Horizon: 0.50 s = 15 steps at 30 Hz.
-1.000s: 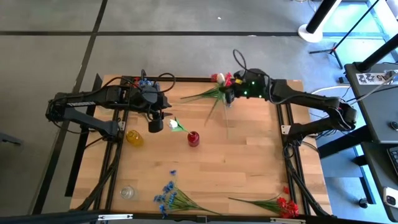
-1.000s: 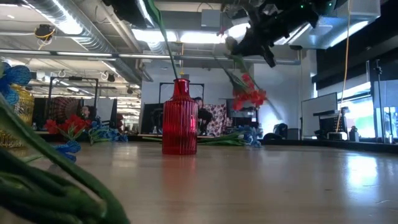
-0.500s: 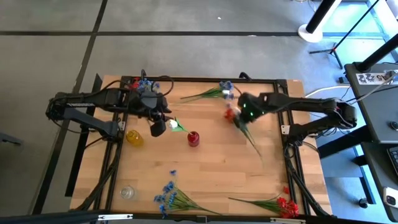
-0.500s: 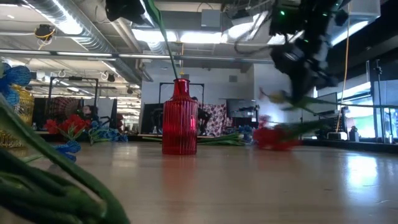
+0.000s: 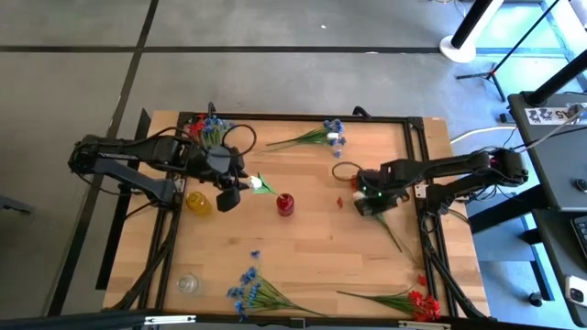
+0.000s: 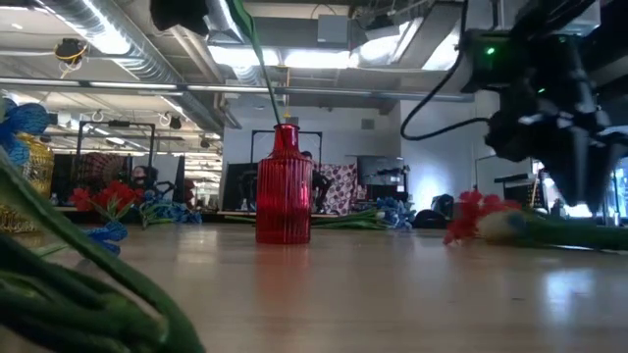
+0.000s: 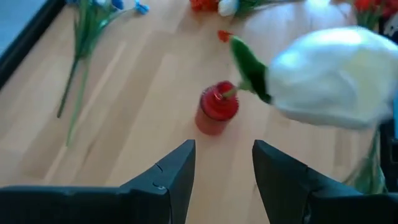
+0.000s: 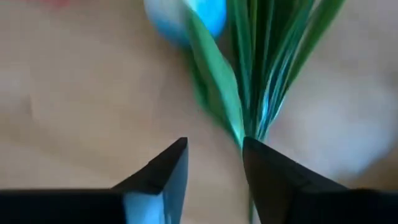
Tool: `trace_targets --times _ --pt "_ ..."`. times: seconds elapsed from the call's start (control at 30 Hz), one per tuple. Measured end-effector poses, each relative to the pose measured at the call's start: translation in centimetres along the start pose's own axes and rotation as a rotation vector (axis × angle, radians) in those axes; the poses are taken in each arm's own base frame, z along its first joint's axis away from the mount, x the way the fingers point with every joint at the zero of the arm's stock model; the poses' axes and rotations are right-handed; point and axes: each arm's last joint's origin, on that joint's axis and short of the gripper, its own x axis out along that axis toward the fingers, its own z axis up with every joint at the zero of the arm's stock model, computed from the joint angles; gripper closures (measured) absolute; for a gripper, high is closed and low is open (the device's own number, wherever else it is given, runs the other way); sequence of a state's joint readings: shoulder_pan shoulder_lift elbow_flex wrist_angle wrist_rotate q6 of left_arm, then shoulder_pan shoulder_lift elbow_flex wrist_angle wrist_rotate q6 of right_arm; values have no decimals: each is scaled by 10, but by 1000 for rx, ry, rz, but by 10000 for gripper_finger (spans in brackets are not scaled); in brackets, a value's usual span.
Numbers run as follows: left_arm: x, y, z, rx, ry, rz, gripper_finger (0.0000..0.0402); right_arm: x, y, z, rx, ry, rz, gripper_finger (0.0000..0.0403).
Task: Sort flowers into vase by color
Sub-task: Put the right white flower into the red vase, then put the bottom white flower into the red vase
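**Right gripper low over a bunch on the table, left empty near a white tulip**

Right gripper point(image 5: 367, 203), right of centre in the high view, sits low over the wooden table point(image 5: 312, 247) with its fingers point(image 8: 163, 177) parted; a bundle of thin green stems with red blooms and a pale bud point(image 6: 491, 224) lies on the boards beneath it, stems just off one fingertip. Left gripper point(image 5: 231, 190), left of centre, is empty near a white tulip-like flower on a green stem point(image 5: 258, 183) standing in the small red ribbed glass vase point(image 5: 285, 203); jaw gap partly open. A yellow vase point(image 5: 197, 203) stands lower left of it. Blue sprigs point(image 5: 252, 291) and red sprigs point(image 5: 413, 301) lie along the bottom edge, more flowers point(image 5: 316, 136) at the top.
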<state>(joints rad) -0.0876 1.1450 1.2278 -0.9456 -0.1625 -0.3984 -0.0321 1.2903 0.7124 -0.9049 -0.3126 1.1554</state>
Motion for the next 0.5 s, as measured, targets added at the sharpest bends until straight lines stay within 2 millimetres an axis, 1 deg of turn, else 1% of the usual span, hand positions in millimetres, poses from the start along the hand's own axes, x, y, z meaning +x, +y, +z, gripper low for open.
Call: trace_targets --times 0.13,0.27,0.37,0.5 --pt "-2 -10 -4 4 1 -32 246 5 1 -18 -47 44 -62 232" --pt "-4 -19 -5 16 -20 -68 246 10 3 -32 -117 50 -95 238" --pt "-5 -26 -4 -3 -45 -101 246 15 8 -39 -186 -7 -97 249" --pt "-7 -33 -3 -41 -81 -146 246 25 7 -40 -219 -87 -161 270"
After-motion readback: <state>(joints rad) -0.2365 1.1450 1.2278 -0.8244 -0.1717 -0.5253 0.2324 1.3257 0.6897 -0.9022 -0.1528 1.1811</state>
